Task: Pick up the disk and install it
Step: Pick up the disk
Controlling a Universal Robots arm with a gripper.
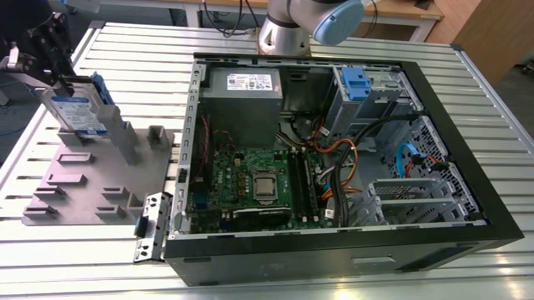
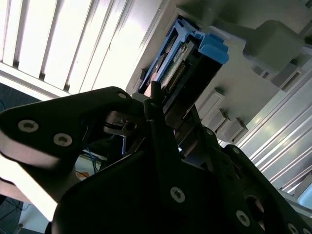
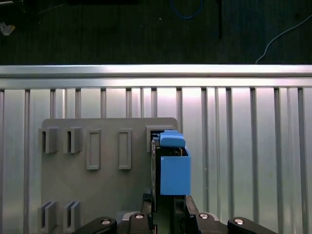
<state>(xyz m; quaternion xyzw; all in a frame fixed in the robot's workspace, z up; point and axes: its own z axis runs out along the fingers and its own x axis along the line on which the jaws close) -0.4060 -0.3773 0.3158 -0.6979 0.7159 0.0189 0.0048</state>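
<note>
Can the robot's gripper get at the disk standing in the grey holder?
Probably yes. The gripper sits right at the top edge of the disk, which stands upright in the grey holder. Nothing above the disk blocks the way.

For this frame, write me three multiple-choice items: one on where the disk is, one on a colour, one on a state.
1. Where is the flat silver-grey metal hard disk?
A. On the grey plastic fixture plate, to the exterior view's left of the open black computer case
B. In the case's drive bay
C. On the green motherboard

2. What colour is the plastic carrier frame around the disk?
A. Red
B. Blue
C. Yellow

3. How does the disk sit?
A. Lying flat
B. Leaning on the case
C. Standing on edge

Key:
1 A: the exterior view shows it on the plate, with the black gripper at its top.
2 B: the frame is blue in both wrist views.
3 C: the exterior view shows it upright among the plate's posts.
</note>
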